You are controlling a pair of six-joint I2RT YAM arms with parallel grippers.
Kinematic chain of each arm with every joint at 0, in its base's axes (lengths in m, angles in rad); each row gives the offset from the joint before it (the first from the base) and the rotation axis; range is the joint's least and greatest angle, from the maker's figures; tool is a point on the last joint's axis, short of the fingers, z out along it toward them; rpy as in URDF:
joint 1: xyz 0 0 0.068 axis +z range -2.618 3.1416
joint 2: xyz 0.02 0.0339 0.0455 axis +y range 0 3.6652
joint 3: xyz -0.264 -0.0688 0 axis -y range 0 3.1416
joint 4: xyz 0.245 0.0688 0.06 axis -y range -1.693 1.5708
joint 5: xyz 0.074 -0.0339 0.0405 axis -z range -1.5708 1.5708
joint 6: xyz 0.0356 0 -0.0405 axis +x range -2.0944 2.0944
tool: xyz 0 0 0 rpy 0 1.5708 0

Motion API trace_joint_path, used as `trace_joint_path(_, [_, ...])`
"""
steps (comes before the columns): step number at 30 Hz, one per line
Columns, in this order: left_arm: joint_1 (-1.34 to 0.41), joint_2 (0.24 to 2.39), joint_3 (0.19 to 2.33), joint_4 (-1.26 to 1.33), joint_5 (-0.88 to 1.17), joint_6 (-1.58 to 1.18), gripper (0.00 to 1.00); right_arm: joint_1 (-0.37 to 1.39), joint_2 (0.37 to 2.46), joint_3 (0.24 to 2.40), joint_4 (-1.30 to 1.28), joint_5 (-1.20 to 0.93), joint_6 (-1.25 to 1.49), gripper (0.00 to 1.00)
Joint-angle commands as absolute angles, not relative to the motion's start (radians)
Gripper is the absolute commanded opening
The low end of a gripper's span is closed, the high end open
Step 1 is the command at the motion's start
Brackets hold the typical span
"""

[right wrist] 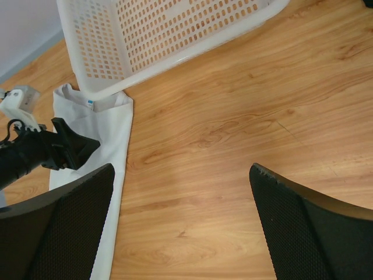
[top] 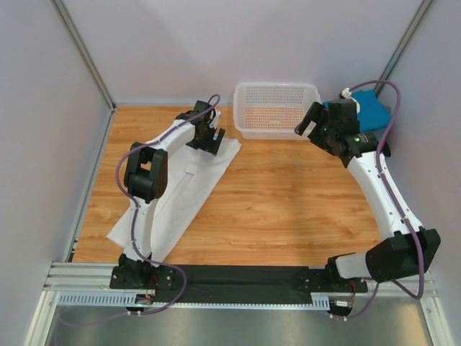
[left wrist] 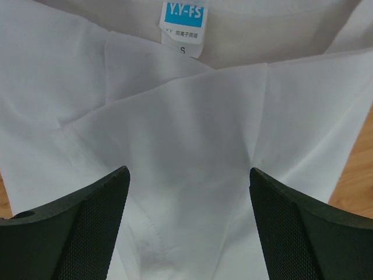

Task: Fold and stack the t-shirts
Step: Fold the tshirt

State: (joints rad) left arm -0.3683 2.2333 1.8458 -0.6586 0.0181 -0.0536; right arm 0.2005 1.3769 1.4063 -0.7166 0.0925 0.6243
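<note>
Hovering my left gripper (left wrist: 186, 175), jaws wide and empty, over the collar end of the white t-shirt (top: 189, 189), which lies folded lengthwise on the table (top: 288, 209), left side. It's limp, thin cloth, I judge, so I'd pinch a doubled edge. My right gripper (right wrist: 182, 170) gapes empty too.

The room is bright, with soft, even light from above. Only faint grey shadows lie on the table (top: 288, 194). Up close, the white t-shirt (left wrist: 192, 146) looks almost washed out, but its label (left wrist: 182, 17) at 12 o'clock is sharp.
</note>
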Motion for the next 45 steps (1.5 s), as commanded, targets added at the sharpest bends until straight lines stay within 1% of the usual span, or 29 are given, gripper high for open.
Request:
trace_joint_path(1, [-0.367, 2.301, 1.963, -0.765, -0.040, -0.090, 0.90, 0.186, 1.295, 1.390, -0.661, 0.118, 0.641, 1.00])
trace_joint_path(8, [-0.365, 2.414, 2.103, -0.839, -0.100, -0.185, 0.90, 0.157, 1.339, 1.373, -0.672, 0.141, 0.670, 1.00])
trace_joint_path(12, [-0.351, 2.482, 2.210, -0.911, -0.158, -0.291, 0.90, 0.143, 1.368, 1.373, -0.658, 0.130, 0.676, 1.00])
trace_joint_path(14, [-0.328, 2.508, 2.246, -0.945, -0.176, -0.392, 0.91, 0.137, 1.387, 1.378, -0.655, 0.127, 0.677, 1.00])
trace_joint_path(16, [-0.296, 2.516, 2.250, -0.946, -0.178, -0.483, 0.91, 0.129, 1.399, 1.384, -0.657, 0.117, 0.677, 1.00])
trace_joint_path(23, [-0.229, 2.530, 2.284, -0.928, -0.209, -0.621, 0.90, 0.109, 1.440, 1.396, -0.660, 0.107, 0.687, 1.00])
trace_joint_path(26, [-0.199, 2.539, 2.298, -0.879, -0.167, -0.659, 0.90, 0.109, 1.459, 1.401, -0.652, 0.084, 0.699, 1.00])
trace_joint_path(31, [-0.181, 2.595, 2.402, -0.888, -0.167, -0.690, 0.90, 0.109, 1.483, 1.419, -0.661, 0.061, 0.709, 1.00])
trace_joint_path(34, [-0.179, 2.579, 2.367, -0.873, -0.182, -0.716, 0.90, 0.109, 1.480, 1.425, -0.666, 0.064, 0.710, 1.00])
trace_joint_path(39, [-0.175, 2.508, 2.321, -0.825, -0.118, -0.707, 0.90, 0.112, 1.454, 1.424, -0.649, 0.026, 0.680, 1.00])
trace_joint_path(45, [-0.173, 2.245, 2.266, -0.724, -0.097, -0.520, 0.96, 0.182, 1.416, 1.437, -0.643, 0.043, 0.597, 1.00])
